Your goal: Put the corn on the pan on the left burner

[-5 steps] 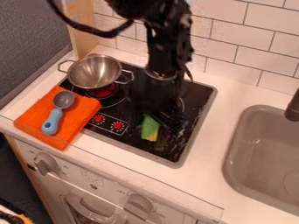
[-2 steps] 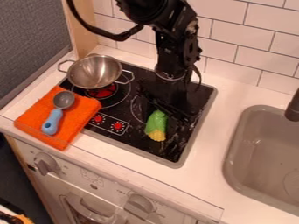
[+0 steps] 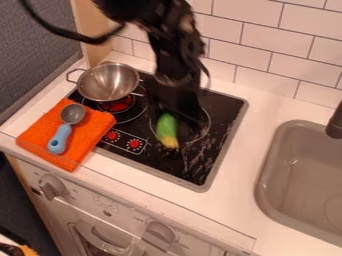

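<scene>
See corn [image 3: 167, 131] just frontward of gripper [image 3: 182, 118], running away from it, green to yellow; cannot tell whether clamped or loose; probably needs carrying to pan [image 3: 107, 84]

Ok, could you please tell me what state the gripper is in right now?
Gripper: right at the green husk end of the corn, dark against the dark cooktop; whether it is open or closed cannot be told.
</scene>
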